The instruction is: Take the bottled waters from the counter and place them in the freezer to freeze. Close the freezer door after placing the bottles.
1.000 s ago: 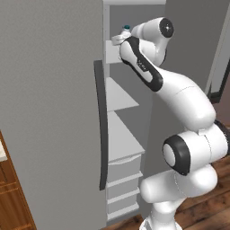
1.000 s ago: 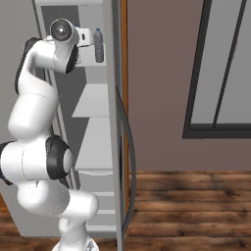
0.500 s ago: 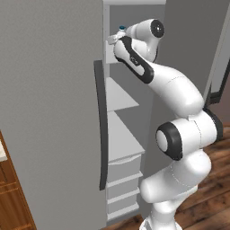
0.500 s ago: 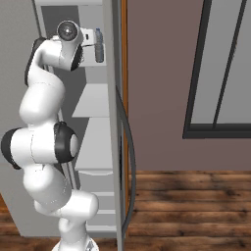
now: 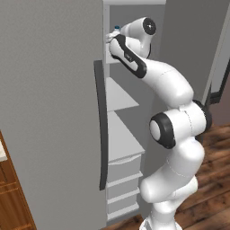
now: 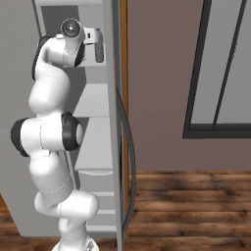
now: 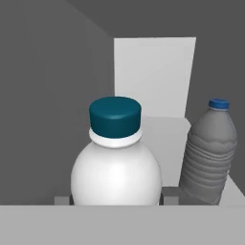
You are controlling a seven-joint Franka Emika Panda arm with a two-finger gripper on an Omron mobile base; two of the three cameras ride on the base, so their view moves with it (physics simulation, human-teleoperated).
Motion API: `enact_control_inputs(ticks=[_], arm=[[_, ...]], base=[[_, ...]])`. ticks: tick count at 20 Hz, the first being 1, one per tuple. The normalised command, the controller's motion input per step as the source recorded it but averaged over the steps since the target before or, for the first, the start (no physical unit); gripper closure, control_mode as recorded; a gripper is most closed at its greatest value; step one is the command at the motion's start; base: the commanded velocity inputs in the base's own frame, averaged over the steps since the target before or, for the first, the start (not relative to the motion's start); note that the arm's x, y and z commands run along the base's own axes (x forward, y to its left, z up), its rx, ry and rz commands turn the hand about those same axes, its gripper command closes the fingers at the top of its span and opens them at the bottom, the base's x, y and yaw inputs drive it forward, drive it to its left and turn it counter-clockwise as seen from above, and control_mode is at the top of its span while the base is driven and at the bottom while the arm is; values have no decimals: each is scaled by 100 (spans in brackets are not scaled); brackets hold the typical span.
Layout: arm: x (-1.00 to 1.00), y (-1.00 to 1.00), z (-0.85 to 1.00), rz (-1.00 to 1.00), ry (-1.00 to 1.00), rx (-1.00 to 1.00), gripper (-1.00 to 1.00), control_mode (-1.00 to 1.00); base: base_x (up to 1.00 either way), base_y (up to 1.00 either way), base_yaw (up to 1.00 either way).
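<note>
While the arm is reaching up into the open freezer point(image 5: 120, 96), the freezer door point(image 5: 49, 112) is standing swung wide at the 3 o'clock side of the left base view, the closed neighbouring door's long dark handle point(image 5: 101, 134) running vertically along its edge. At about 12 o'clock in that view the gripper point(image 5: 110, 37) is sitting at the top shelf point(image 5: 117, 58), with a blue cap just showing above it.

In the right base view, the arm is rising along the 9 o'clock side, and a bottled water point(image 6: 99, 46) is standing upright on the top shelf just beside the hand, its long axis vertical and its cap pointing up.

Through the hand view, two bottles are showing. One bottle point(image 7: 116, 162) is sitting close at the centre, pale and rounded, with a dark teal cap pointing toward 12 o'clock; the fingers point(image 7: 62, 200) are pinching it from both sides, only their small grey tips showing at 8 o'clock and 4 o'clock of its body. A second bottle point(image 7: 209, 153), grey and ribbed with a blue cap, is standing at 3 o'clock on the white shelf, apart from the first, upright but leaning slightly in this tilted view. Below the top shelf, two more white shelves and three white drawers point(image 5: 121, 188) are stacked.
</note>
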Motion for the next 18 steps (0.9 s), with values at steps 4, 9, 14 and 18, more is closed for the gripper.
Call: enact_control_inputs(ticks=[4, 9, 14, 18], arm=[[26, 2, -5, 0, 5, 0, 100, -100], [20, 1, -22, 0, 6, 0, 100, -100], [13, 4, -26, 0, 4, 0, 100, -100], [14, 10, -18, 0, 2, 0, 100, -100]], base=[[0, 0, 0], [0, 0, 0], [0, 0, 0], [0, 0, 0]])
